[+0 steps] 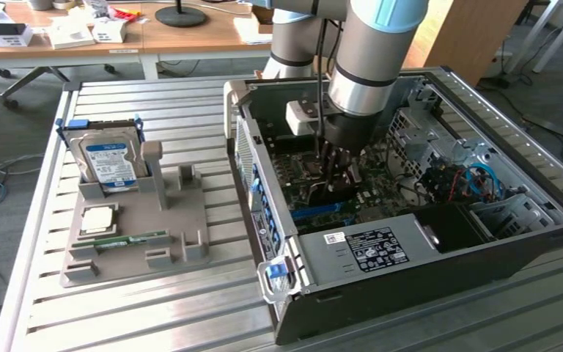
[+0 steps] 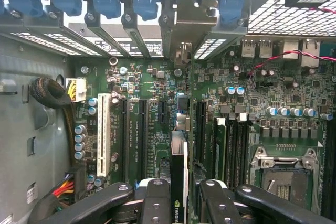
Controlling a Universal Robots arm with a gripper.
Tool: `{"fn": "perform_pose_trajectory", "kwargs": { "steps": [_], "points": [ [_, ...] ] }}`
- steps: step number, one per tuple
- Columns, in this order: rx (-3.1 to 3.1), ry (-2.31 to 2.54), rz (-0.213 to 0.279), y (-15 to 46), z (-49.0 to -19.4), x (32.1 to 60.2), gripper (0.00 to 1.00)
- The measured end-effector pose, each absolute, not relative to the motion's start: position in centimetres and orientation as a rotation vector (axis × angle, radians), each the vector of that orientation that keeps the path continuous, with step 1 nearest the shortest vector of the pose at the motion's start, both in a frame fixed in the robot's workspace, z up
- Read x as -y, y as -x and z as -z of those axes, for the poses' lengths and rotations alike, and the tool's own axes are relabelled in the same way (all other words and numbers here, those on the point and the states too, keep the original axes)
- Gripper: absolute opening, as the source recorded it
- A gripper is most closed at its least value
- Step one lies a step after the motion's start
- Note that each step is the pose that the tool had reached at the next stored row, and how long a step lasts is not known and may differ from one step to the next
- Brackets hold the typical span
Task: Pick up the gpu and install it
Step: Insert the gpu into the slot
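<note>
Wrist view: the fingers (image 2: 157, 200) grasp the gpu (image 2: 178, 156), held edge-on over the motherboard (image 2: 142, 114) inside the open computer case (image 1: 438, 257).

The exterior view is looking down on the whole computer case (image 1: 410, 273); the wrist view is closely facing the shared motherboard (image 2: 157, 85).

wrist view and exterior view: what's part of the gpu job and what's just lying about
In the job: gpu, hand gripping it, motherboard, open computer case.
Lying about: hard drive, memory stick, processor, grey holder.
</note>
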State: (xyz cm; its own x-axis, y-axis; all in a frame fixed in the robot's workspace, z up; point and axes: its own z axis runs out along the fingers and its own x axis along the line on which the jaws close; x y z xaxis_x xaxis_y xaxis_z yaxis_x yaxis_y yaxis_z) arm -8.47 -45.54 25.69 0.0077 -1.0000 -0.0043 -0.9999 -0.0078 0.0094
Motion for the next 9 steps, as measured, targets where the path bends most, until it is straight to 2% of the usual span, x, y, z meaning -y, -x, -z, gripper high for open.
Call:
{"fn": "perform_pose_trajectory", "kwargs": {
  "steps": [9],
  "points": [
    [2.211,-2.228,0.015,8.47,-25.36,45.53,0.26]
  ]
}}
